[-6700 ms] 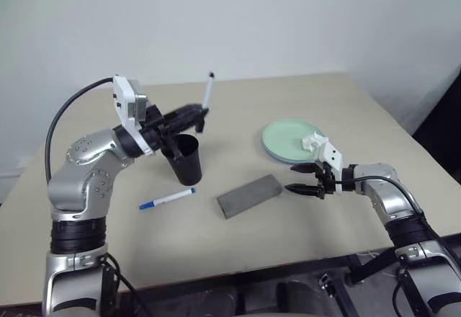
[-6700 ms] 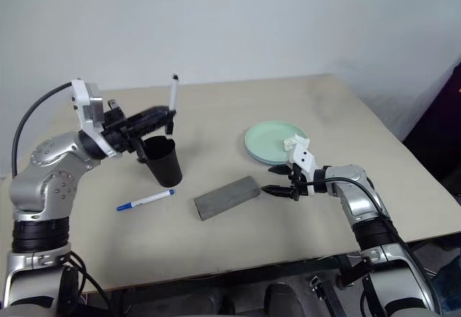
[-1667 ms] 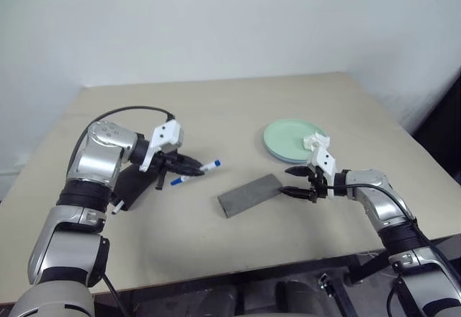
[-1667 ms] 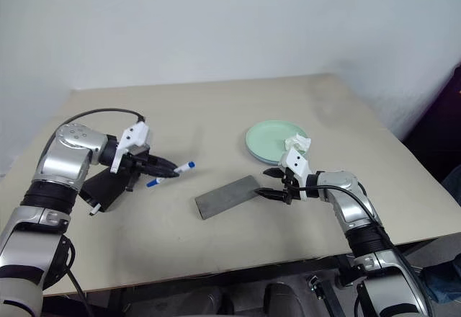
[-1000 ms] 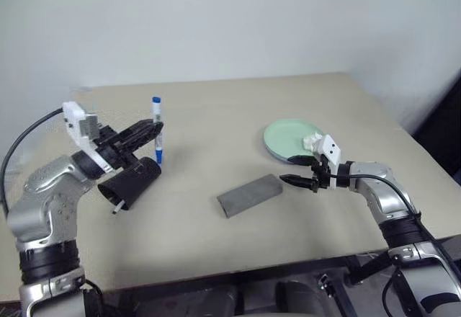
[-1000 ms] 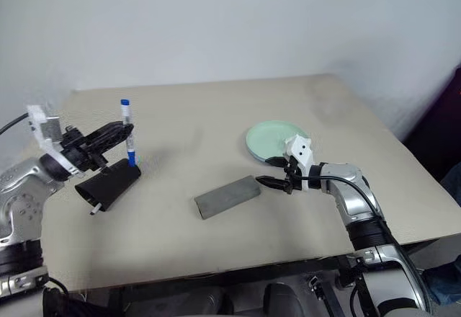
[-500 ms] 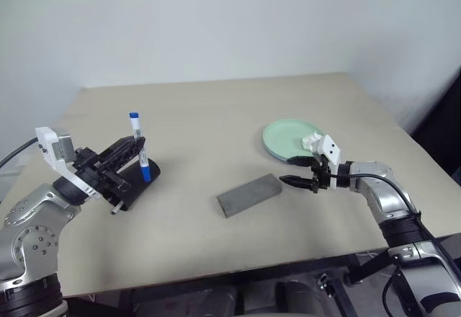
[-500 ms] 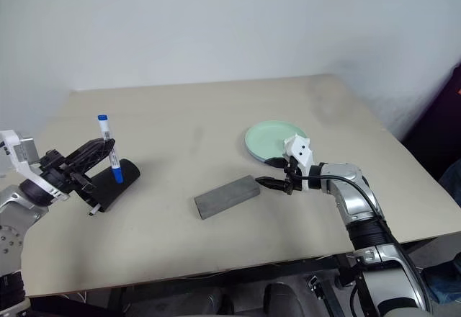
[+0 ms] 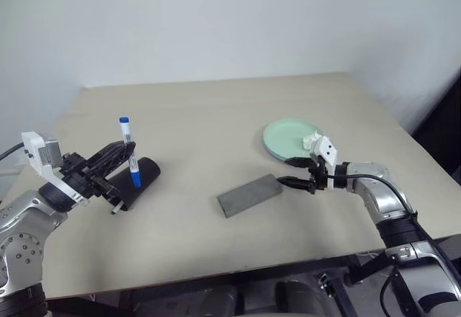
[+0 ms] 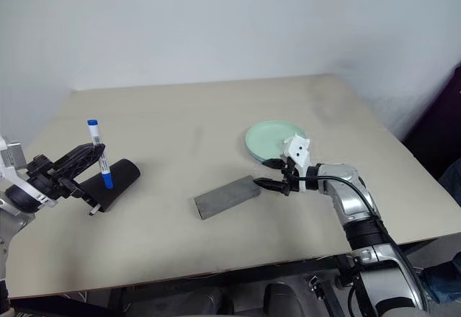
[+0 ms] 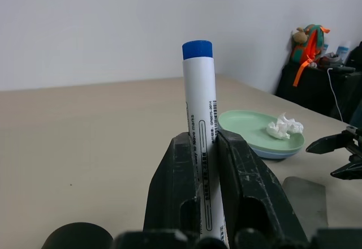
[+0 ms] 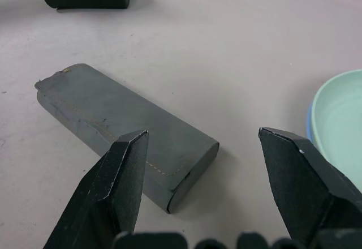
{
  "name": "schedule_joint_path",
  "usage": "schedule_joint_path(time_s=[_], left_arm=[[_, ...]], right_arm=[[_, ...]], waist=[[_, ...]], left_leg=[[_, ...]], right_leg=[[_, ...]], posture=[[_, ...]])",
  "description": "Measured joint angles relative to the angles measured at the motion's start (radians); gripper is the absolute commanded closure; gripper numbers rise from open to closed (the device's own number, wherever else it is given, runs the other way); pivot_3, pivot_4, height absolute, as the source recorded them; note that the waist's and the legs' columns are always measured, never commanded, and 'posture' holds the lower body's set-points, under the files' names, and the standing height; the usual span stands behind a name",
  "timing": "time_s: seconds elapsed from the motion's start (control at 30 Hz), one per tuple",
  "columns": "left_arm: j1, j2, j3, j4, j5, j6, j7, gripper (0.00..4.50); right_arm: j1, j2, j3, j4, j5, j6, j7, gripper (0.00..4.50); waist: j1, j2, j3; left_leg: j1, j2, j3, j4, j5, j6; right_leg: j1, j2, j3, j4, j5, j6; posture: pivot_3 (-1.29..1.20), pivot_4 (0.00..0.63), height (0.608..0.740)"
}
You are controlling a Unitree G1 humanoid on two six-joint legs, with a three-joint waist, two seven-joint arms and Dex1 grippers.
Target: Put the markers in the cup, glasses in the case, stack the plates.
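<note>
Left claw [image 9: 124,160] clamped on blue-capped marker [image 9: 130,156], upright, near table's [image 9: 216,108] left edge. Marker light, stiff, slick barrel; mid-barrel hold suits it. Black cup [image 9: 133,182] tipped on side beneath, likely rolls. Right claw [image 9: 294,172] spread wide, empty, just beside closed grey case [image 9: 248,195].

left arm [image 9: 29,234]: rounded silver-grey metal shells; small dark screw holes dot the big joint housing; black ribbed ring low on the limb.
left wrist block [image 9: 39,151]: white boxy camera housing with a grey face.
left cable [image 9: 7,153]: thin, black, curving out from the white block.
left gripper [image 9: 119,160]: two black fingers on a black frame; in the wrist view the fingers [image 11: 249,175] are matte, scuffed, with rounded edges.
right arm [image 9: 382,198]: silver-grey curved forearm; black ribbed band near the elbow.
right cable [image 9: 367,178]: black, running along the forearm.
right wrist mount [image 9: 328,151]: small white angular housing.
right gripper [image 9: 290,173]: two slim black fingers; in the wrist view the fingertips [image 12: 127,164] are wedge-shaped, pointed, matte black.
</note>
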Motion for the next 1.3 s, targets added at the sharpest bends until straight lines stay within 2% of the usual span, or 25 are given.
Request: schedule_joint_path(time_s=[1.3], left_arm=[[-0.015,-0.016,-0.047,-0.002,0.002,-0.044,-0.004,4.4]], right_arm=[[-0.002,0.001,-0.001,-0.002,0.02,0.013,0.022,1.11]], waist=[[0.0,0.0,0.0]], left_leg=[[0.0,0.0,0.0,-0.006,0.001,-0.002]], right_leg=[[-0.002,0.0,0.0,-0.001,0.0,0.0]], posture=[[0.0,0.0,0.74]])
